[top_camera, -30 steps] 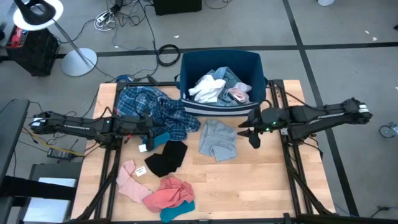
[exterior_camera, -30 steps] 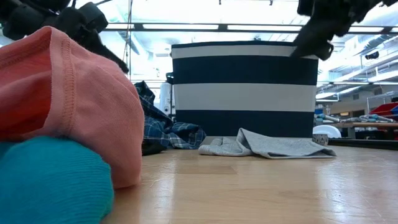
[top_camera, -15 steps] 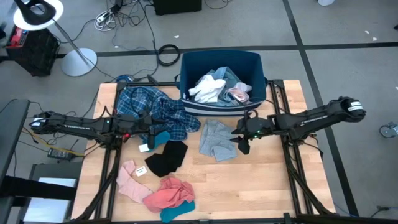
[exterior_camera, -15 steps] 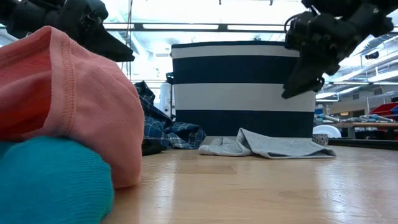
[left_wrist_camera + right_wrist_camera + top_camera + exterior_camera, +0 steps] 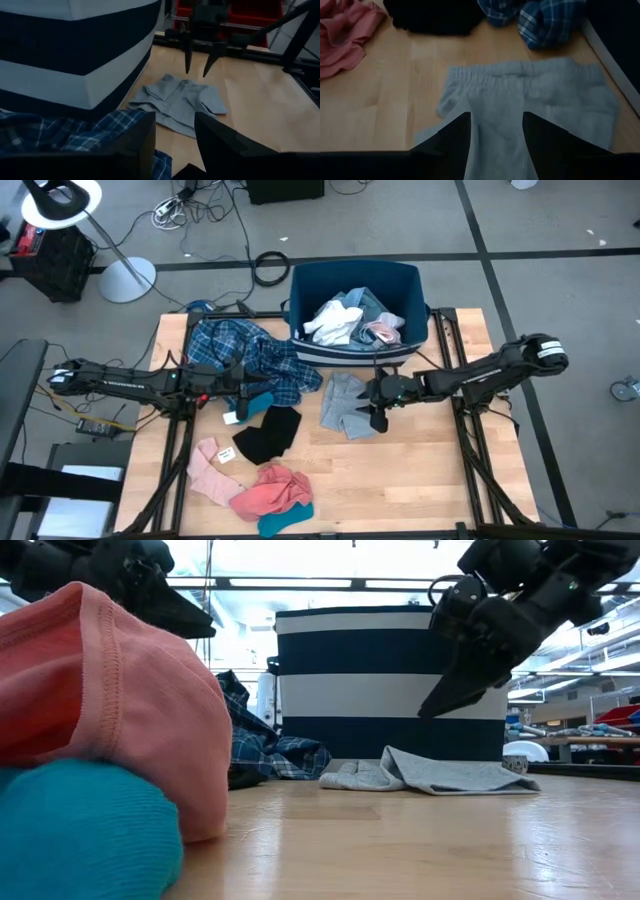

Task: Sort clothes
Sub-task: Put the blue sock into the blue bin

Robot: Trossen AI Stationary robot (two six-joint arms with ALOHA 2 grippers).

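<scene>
From above, the right gripper [image 5: 375, 418], fingers apart, hovers over the grey garment [image 5: 347, 404] beside the bin [image 5: 300, 285]; bare table [image 5: 420, 470] lies beyond. The low view shows it clear above the cloth. The left gripper [image 5: 174, 131], open and empty, sits over the plaid shirt [image 5: 250, 355].

A robotics lab or workshop: a wooden table [image 5: 400, 480] on a grey concrete floor [image 5: 540, 230], loose cables [image 5: 268, 268] and a ring lamp [image 5: 60, 200] beside it (ceiling strip lights [image 5: 290, 583] and cluttered benches [image 5: 575, 735] behind).
</scene>
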